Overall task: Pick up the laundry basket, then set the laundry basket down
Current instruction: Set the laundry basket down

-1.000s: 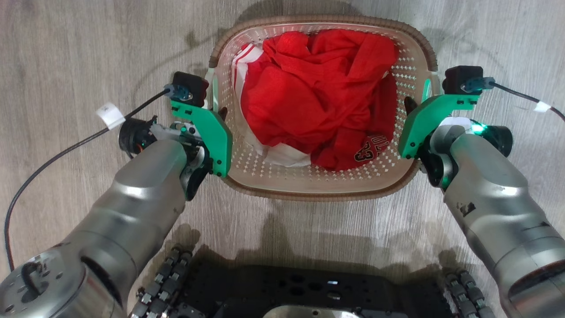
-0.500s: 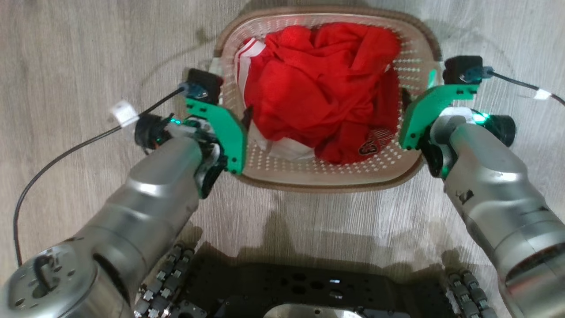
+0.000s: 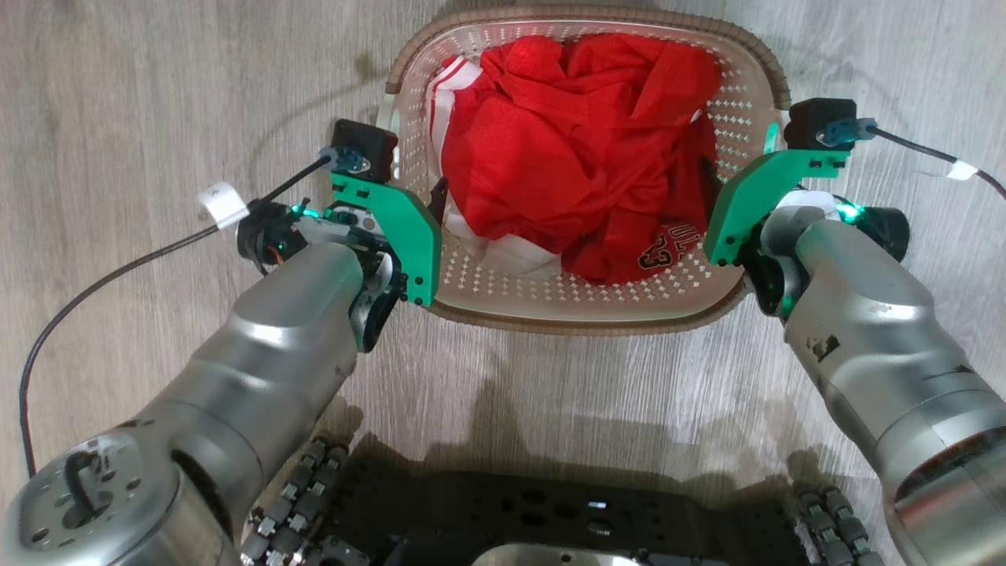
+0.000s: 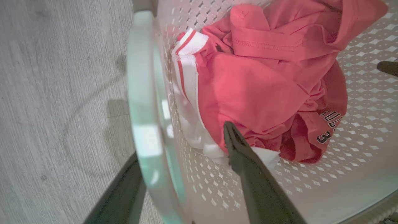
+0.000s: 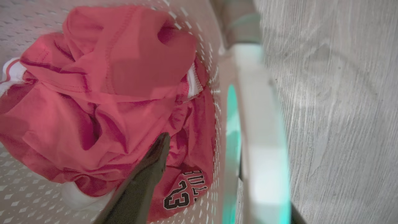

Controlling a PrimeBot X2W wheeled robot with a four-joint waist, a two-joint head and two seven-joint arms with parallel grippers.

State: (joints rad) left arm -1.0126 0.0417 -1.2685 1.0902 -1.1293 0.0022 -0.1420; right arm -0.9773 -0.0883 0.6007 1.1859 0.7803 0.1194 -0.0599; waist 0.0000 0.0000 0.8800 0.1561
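The laundry basket (image 3: 585,310) sits flat on the floor (image 3: 118,118). My left gripper (image 4: 180,140) and right gripper (image 5: 230,155) straddle its handles (image 4: 146,93), jaws spread, pinching nothing. It's set down, I judge.

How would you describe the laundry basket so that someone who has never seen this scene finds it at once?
Start with the grey wood-look floor, just ahead of the robot's dark base. There stands the laundry basket, a rounded tub. Its cream perforated walls, brown woven rim and heap of red clothing set it apart from everything nearby.
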